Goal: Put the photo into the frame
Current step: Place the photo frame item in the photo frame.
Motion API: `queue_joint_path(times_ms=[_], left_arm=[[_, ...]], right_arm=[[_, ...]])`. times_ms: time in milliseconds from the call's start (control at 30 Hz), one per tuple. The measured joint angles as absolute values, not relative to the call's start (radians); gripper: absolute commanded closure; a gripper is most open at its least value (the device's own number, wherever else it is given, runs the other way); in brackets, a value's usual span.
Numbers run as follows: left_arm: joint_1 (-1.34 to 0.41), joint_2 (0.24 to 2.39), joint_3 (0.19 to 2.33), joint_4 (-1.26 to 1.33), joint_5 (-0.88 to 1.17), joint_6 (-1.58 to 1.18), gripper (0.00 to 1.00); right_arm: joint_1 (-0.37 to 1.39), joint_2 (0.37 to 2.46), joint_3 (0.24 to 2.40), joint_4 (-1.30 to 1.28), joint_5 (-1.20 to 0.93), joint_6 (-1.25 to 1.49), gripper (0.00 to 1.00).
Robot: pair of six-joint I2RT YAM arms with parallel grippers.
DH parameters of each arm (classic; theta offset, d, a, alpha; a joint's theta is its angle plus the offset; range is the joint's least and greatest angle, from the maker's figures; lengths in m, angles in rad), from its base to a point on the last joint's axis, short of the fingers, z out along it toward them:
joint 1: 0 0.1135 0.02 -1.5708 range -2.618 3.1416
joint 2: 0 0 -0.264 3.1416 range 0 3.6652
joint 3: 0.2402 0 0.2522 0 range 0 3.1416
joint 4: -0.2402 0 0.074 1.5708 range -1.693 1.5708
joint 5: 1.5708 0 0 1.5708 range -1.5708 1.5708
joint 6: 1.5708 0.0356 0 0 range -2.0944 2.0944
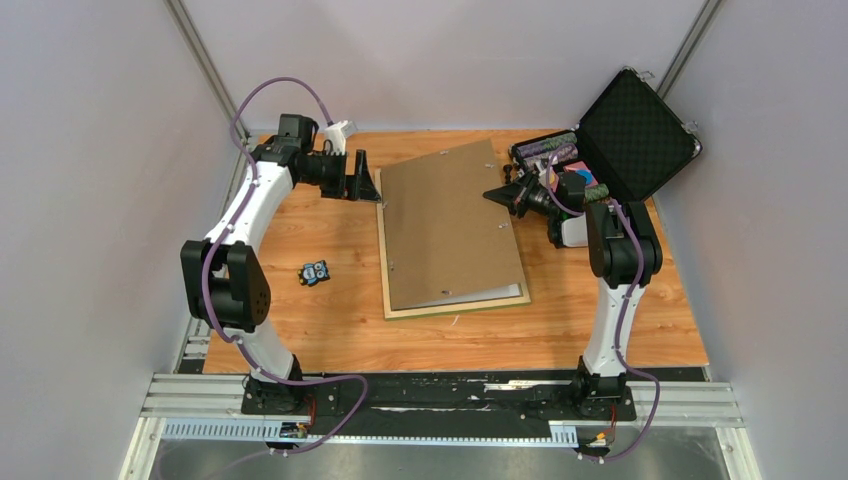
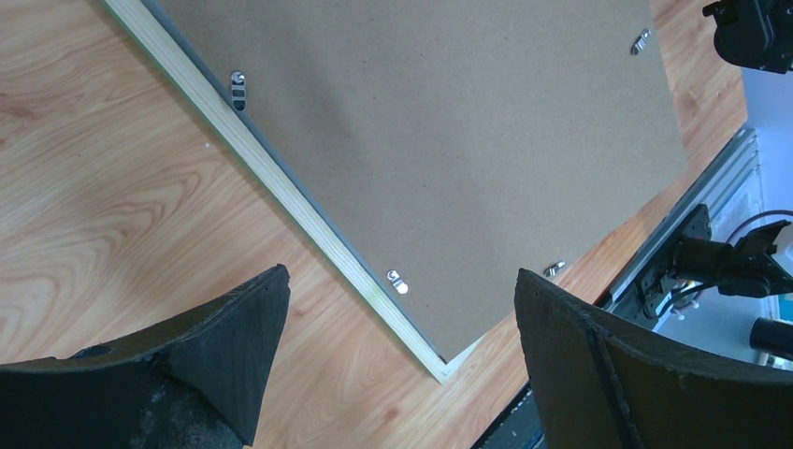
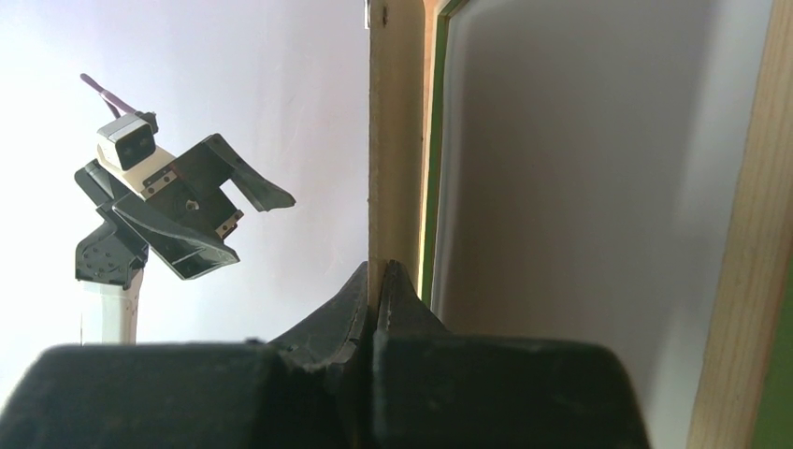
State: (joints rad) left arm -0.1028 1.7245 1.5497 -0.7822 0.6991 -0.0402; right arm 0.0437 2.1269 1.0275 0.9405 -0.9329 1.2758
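Note:
The frame [image 1: 460, 310] lies back up on the table, its pale wood rail [image 2: 309, 210] under my left wrist camera. A plain brown backing board [image 1: 445, 220] rests on the frame's left rail and tilts up to the right. My right gripper [image 1: 508, 195] is shut on the board's raised right edge [image 3: 393, 187]. Under the board a white sheet [image 1: 495, 296] lies inside the frame; I cannot tell whether it is the photo, and no printed picture shows. My left gripper [image 1: 365, 180] hangs open over the frame's far left corner, holding nothing.
An open black case [image 1: 640, 130] with items inside stands at the back right, close behind my right arm. A small black and blue object [image 1: 316, 272] lies on the wood left of the frame. Metal rails [image 1: 440, 400] run along the near edge.

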Motion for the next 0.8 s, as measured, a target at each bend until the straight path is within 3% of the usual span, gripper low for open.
queue_joint_path(times_ms=[800], left_arm=[[-0.096, 1.724, 1.550, -0.782, 0.706, -0.040, 0.03]], right_arm=[[0.044, 2.160, 1.028, 0.940, -0.933, 1.265, 1.00]])
